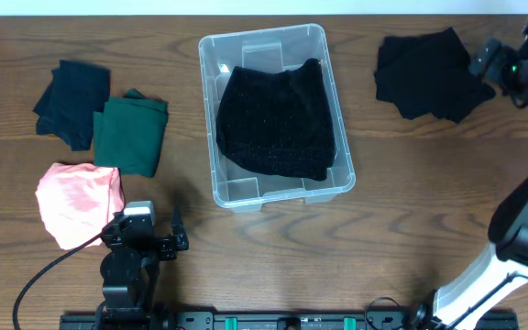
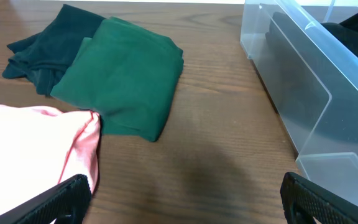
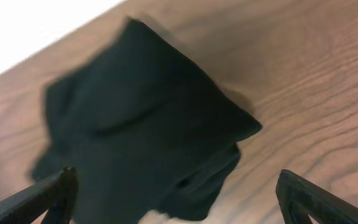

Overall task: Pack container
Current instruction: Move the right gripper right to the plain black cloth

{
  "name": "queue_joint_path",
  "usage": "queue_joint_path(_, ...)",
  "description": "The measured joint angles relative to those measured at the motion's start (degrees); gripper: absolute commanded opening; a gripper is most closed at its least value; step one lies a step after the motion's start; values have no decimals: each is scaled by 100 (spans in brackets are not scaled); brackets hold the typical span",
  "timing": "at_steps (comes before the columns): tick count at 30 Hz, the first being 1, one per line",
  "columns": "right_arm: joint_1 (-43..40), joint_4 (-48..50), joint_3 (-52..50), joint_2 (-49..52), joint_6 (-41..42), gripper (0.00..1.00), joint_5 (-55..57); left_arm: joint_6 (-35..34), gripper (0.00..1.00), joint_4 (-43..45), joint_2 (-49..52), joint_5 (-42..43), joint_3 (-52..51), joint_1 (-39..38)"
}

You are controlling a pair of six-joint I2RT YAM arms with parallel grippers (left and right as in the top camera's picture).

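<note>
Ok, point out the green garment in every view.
Overhead: the green garment lies at the left, between a dark garment and the container.
Left wrist: top centre, left of the container's wall.
Right wrist: not in it; only a black garment shows.
Shared landmark: the pink garment at its lower-left corner in both views that show it.

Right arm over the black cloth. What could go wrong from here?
1. The loose black garment lies roughly folded under the open right end effector; a pinch may catch only its top layer and unfold it.
2. The packed garment already covers most of the container floor; the next may drape over the rim.
</note>
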Motion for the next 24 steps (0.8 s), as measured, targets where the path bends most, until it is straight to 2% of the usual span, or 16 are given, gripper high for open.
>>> queue_joint_path(13,-345,1084,-11,1178,-503,99,-1005,0,98,0,0,0,2,0)
queue_joint_path(20,-308,675,-9,1652,-570,82,-1506,-2,98,2,0,-2,2,0)
queue_joint_path(24,-278,68,44,1644,-568,81,-2039,-2,98,0,0,0,2,0)
